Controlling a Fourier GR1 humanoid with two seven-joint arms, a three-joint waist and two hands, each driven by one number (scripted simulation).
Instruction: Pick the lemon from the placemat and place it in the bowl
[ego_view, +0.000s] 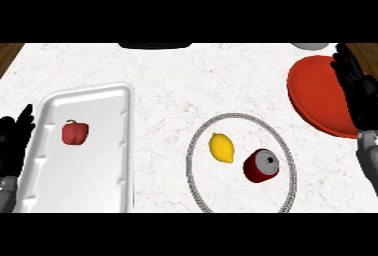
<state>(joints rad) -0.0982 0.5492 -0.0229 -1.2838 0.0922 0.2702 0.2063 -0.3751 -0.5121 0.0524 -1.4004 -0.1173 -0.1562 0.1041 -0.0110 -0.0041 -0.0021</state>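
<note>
Two hands: left hand (13, 142) at the left edge, right hand (358, 92) at the right edge by the bowl (317, 95), fingers straight and spread, holding nothing.
Lemon (221, 147): untouched on the placemat (236, 116), beside a can (260, 165), awaiting pickup.

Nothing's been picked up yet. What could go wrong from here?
The red can lies close beside the lemon on the placemat, so the right hand could bump it and send it rolling while reaching in. The lemon is rounded and might slip or roll out of the hand's grasp.
</note>
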